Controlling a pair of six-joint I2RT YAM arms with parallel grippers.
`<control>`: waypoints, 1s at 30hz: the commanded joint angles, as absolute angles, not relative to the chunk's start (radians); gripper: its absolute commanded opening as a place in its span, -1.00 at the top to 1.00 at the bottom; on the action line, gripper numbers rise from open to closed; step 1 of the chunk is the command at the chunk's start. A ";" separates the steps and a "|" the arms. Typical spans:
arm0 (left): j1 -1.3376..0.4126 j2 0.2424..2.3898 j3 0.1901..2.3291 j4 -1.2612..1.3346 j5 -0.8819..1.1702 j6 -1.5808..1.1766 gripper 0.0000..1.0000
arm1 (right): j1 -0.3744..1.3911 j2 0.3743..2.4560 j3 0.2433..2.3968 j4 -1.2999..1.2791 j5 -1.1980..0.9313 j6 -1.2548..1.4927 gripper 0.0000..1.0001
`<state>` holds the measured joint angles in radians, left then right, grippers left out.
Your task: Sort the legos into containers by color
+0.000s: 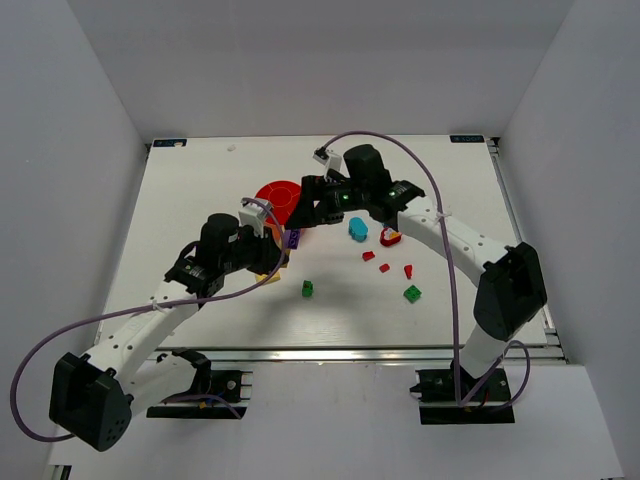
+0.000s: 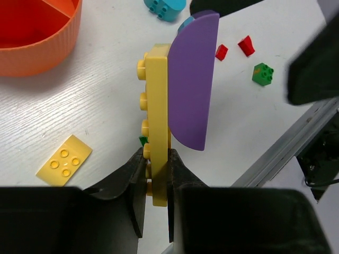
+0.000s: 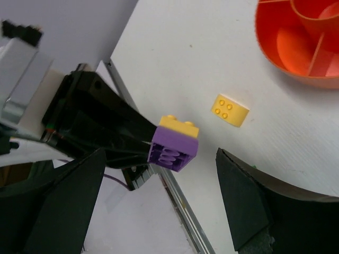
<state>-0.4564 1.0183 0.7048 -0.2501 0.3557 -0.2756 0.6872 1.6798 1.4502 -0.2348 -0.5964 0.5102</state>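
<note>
Reaches the left arm (image 1: 150, 320) inward over the table, left gripper (image 2: 156, 153) clamped on a yellow brick (image 2: 158, 106). Bends the right arm (image 1: 450, 235) leftward, right gripper (image 3: 159, 153) spread wide, facing the other gripper.

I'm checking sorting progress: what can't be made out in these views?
Orange tub: top view, arms cover part of it; both wrist views crop it at the frame edge, so most compartments go unseen.
Green piece: left wrist view, mostly behind the held yellow brick.
Teal piece: left wrist view, cut by the top edge.
</note>
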 commanded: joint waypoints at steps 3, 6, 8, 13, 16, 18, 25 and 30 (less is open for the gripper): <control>-0.489 1.011 0.761 -0.265 0.239 -0.252 1.00 | 0.713 1.709 1.546 -0.322 -0.448 0.542 -0.78; -0.512 1.008 0.761 -0.265 0.212 -0.253 1.00 | 0.716 1.723 1.555 -0.327 -0.434 0.543 -0.74; -0.512 1.009 0.761 -0.267 0.192 -0.253 1.00 | 0.719 1.727 1.555 -0.328 -0.437 0.540 -0.58; -0.532 1.026 0.764 -0.271 0.166 -0.253 1.00 | 0.724 1.732 1.559 -0.327 -0.442 0.538 -0.11; -0.541 1.031 0.765 -0.270 0.155 -0.256 1.00 | 0.726 1.738 1.560 -0.327 -0.449 0.540 -0.06; -0.551 1.031 0.765 -0.267 0.147 -0.259 1.00 | 0.727 1.746 1.565 -0.325 -0.456 0.538 -0.06; -0.569 1.028 0.764 -0.271 0.127 -0.265 1.00 | 0.732 1.758 1.568 -0.321 -0.479 0.548 -0.15; -0.578 1.025 0.756 -0.273 0.106 -0.268 1.00 | 0.729 1.756 1.559 -0.311 -0.491 0.551 0.28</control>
